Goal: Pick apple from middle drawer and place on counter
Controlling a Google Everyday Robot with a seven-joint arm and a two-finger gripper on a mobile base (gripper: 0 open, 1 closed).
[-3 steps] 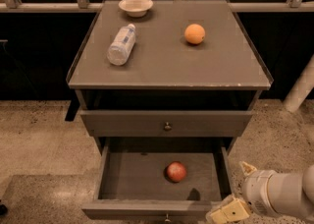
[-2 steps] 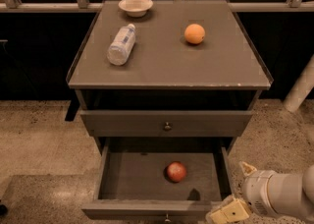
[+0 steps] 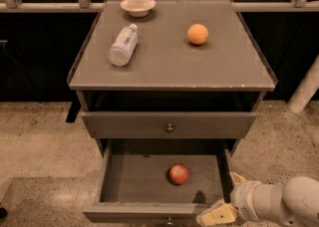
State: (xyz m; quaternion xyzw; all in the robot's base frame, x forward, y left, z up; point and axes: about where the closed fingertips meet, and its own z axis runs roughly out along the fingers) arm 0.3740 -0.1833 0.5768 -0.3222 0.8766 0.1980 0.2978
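Tabletop [image 3: 169, 56] fills the upper half of the frame, a flat grey slab on the cabinet. Below it, under a closed drawer front [image 3: 124, 124], the middle drawer [image 3: 134, 183] stands pulled out at lower centre. The gripper [image 3: 227, 196] sits at the lower right of the frame, just outside the drawer's right front corner. Its two pale jaws look spread apart and hold nothing. A plastic bottle [image 3: 122, 45] lies at the upper left of the tabletop, a pale bowl [image 3: 138, 5] sits at its far edge, and an orange [image 3: 198, 34] sits to the right. The apple [image 3: 179, 173] rests on the drawer's bare floor, slightly right of middle and apart from every wall. Entering from that corner, the jaws could catch the drawer's side wall or front lip. They could also nudge the round apple so that it rolls rearward, under the closed drawer front. The arm is cut off by the right and bottom edges, the drawer's knob barely shows, and its rear lies in shadow.
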